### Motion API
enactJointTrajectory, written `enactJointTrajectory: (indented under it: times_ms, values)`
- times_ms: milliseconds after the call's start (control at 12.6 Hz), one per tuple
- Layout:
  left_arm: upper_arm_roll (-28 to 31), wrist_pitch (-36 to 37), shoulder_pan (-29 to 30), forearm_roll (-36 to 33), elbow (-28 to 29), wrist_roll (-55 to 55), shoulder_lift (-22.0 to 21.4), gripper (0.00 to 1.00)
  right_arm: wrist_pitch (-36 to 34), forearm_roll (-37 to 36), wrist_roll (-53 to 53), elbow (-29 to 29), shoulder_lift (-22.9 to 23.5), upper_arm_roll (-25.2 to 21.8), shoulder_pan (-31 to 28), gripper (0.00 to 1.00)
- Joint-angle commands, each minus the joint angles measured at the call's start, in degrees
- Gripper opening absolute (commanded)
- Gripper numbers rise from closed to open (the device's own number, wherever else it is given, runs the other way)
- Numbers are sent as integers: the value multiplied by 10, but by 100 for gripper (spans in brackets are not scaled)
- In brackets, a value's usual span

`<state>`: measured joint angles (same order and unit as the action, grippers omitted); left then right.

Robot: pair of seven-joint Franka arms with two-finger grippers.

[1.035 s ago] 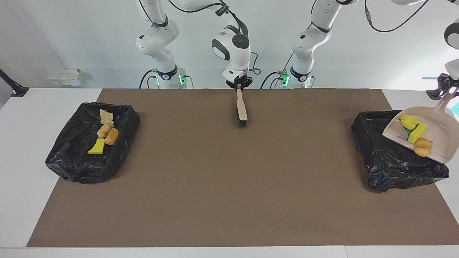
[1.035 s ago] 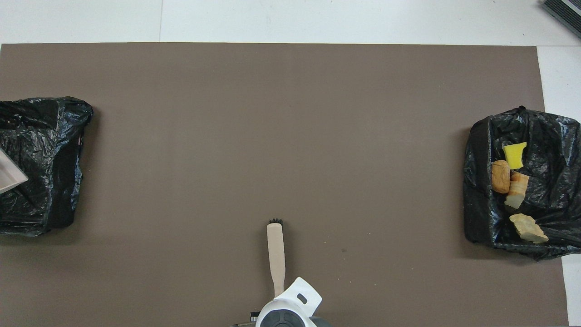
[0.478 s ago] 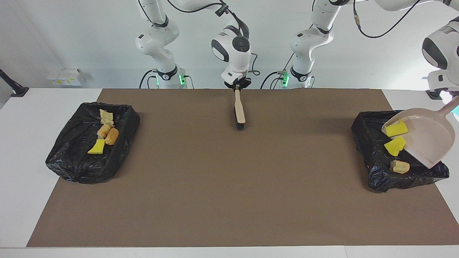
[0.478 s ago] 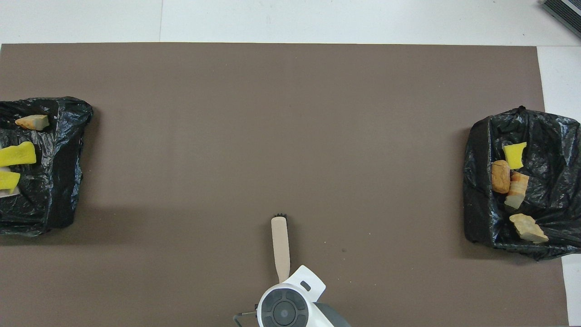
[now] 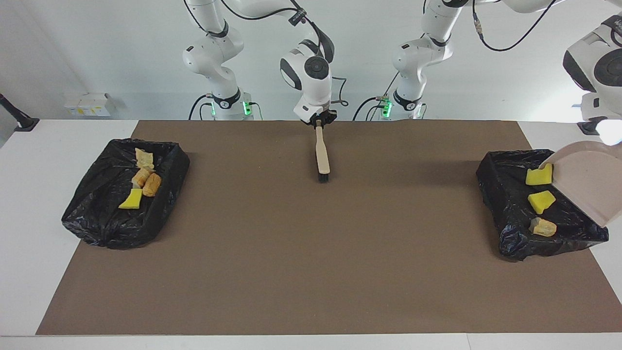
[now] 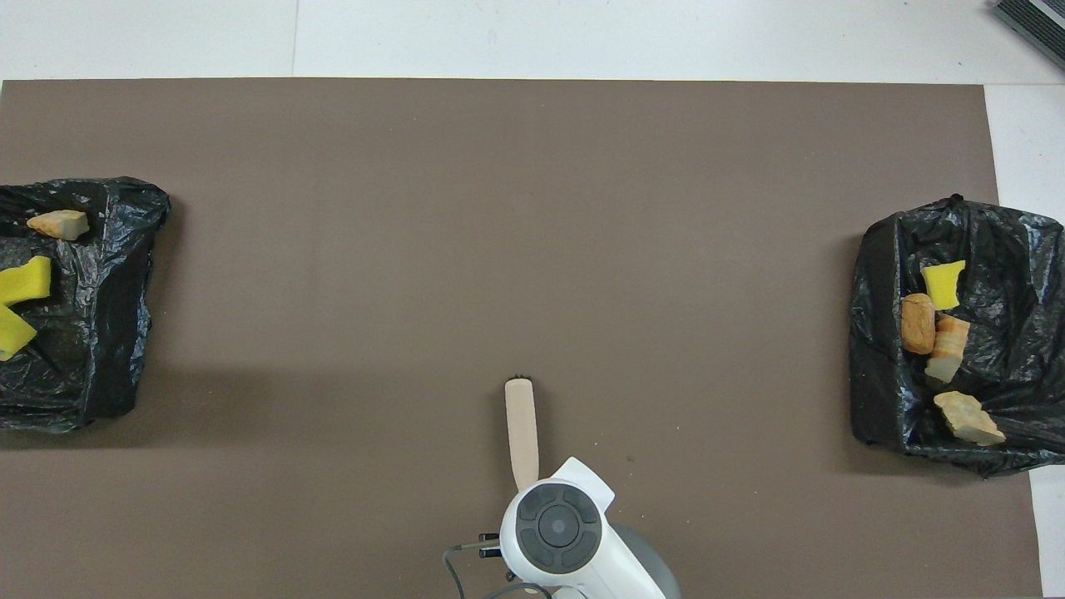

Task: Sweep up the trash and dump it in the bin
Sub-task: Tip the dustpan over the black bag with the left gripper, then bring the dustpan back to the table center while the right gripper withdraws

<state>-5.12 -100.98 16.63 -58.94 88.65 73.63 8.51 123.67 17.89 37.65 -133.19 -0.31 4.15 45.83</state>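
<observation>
Dump step looks basically done — the beige dustpan [image 5: 590,182] is tipped steeply over the black-lined bin [image 5: 505,204] at the left arm's end, with the two yellow sponge chunks [image 5: 540,200] and a bread lump [image 5: 543,226] lying in the bin. The left gripper's out of frame, clamped shut. The right gripper [image 5: 319,120] is closed on the brush [image 5: 321,155] over the mat [image 5: 311,253]. I'd hold the tilt a beat, then pull back level so the liner doesn't snag.

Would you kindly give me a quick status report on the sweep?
Left tool shut on dustpan, tipped over bin. Right tool shut on brush, over mat. Trash in bin. Nothing in the way.
</observation>
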Motion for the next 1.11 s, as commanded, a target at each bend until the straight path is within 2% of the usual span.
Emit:
enactJointTrajectory:
  times_ms: [0, 80, 239, 478, 557, 875, 1035]
  values:
    - [8, 43, -43, -23, -58, 5, 16, 0, -14, 13, -14, 13, -6, 3, -11, 99]
    - [5, 57, -55, -8, -79, 6, 14, 0, -30, 13, -12, 18, -15, 1, -12, 100]
    - [-12, 92, -56, 127, -86, -15, 9, 0, -87, 10, -15, 50, -18, -2, -22, 100]
    - [-25, 141, -78, 252, -85, -155, 4, 0, -157, -6, -34, 105, -23, -5, -64, 100]
    - [-26, 148, -90, 316, -83, -220, -2, 0, -180, -21, -56, 125, -23, -4, -84, 100]
    - [-39, 164, -191, 431, -40, -538, -14, 0, -213, -44, -126, 175, -23, -5, -169, 100]
    - [-39, 142, -243, 488, -25, -682, -10, 0, -216, -72, -146, 200, -23, -5, -207, 100]
